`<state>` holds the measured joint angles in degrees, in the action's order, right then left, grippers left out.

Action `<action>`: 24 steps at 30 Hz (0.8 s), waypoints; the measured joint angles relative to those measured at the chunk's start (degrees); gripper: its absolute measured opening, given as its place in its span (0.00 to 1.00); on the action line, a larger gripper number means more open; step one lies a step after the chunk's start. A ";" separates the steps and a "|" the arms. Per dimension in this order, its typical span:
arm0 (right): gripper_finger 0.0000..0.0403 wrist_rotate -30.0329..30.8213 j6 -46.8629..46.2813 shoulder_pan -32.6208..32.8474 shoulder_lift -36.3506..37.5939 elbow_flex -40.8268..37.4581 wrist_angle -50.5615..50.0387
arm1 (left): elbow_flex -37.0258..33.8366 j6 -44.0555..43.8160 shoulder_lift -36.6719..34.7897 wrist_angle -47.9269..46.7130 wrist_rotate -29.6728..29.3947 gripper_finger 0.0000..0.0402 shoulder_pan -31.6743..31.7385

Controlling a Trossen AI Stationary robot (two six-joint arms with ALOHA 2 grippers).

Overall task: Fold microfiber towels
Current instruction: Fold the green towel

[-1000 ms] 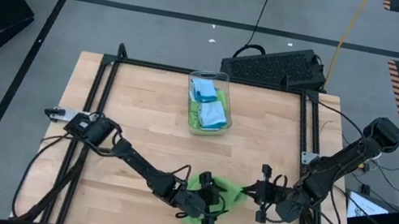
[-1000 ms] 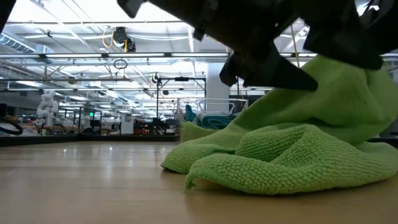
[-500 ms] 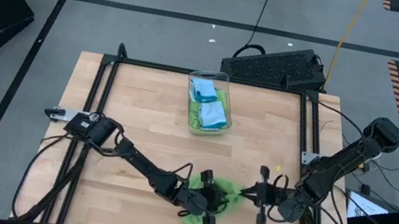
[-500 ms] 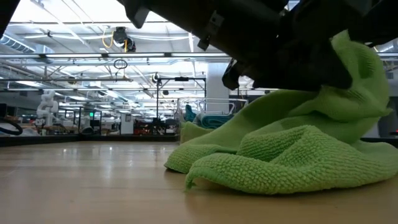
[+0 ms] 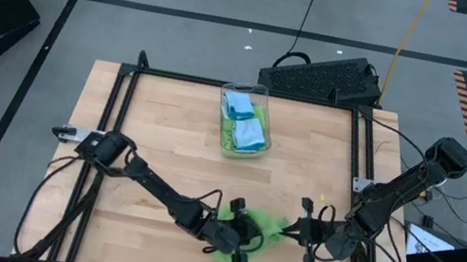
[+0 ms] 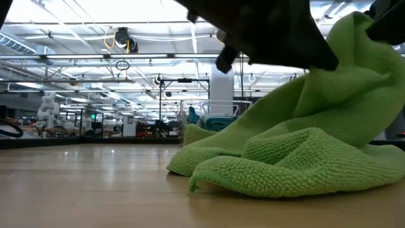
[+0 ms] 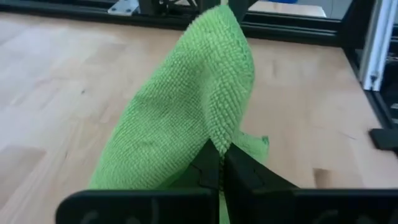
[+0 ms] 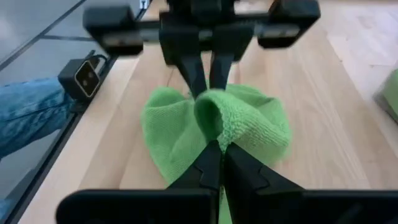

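One green towel pinched by both grippers at the near edge of the table

The lime green towel (image 5: 253,226) is lying crumpled near the front edge of the table (image 5: 165,138), nearer than the clear bin (image 5: 245,121), and it is held from two sides. The left gripper (image 7: 219,163) is closed tight on one raised fold, and the right gripper (image 8: 217,163) is closed tight on the opposite fold, probably so that the cloth can be lifted and stretched flat before it is folded. Farther back, at the far middle of the table, the bin is standing with more towels (image 5: 244,128) inside, light blue and green; their exact number cannot be told. One towel is out, two grippers are at work, one bin is seen.
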<state>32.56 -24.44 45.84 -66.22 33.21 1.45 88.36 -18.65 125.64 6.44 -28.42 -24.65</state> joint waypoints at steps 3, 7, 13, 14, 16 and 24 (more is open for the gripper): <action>0.02 -3.27 1.44 0.05 -0.10 0.00 -0.48 | 0.00 -2.59 -1.35 -2.44 0.01 0.01 -0.92; 0.10 -7.10 5.74 1.94 -1.55 0.00 -0.23 | 0.00 -3.99 -1.44 -2.55 0.37 0.01 -1.61; 0.29 -0.88 9.15 3.52 -2.08 0.00 -0.91 | 0.00 -6.98 -1.44 -2.97 5.86 0.01 -0.51; 0.32 -0.35 10.79 3.53 -2.01 -0.01 -0.64 | 0.00 -7.61 -1.44 -2.93 6.95 0.01 -0.36; 0.38 0.39 14.39 4.04 -1.95 0.00 1.50 | 0.00 -8.80 -1.63 -3.08 8.75 0.01 -0.34; 0.44 -2.90 31.42 10.52 -6.26 3.20 12.60 | 0.00 -10.41 -1.63 0.06 15.17 0.01 -0.45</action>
<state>29.66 6.98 56.36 -72.47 36.41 14.05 88.36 -29.07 124.01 6.50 -13.25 -25.10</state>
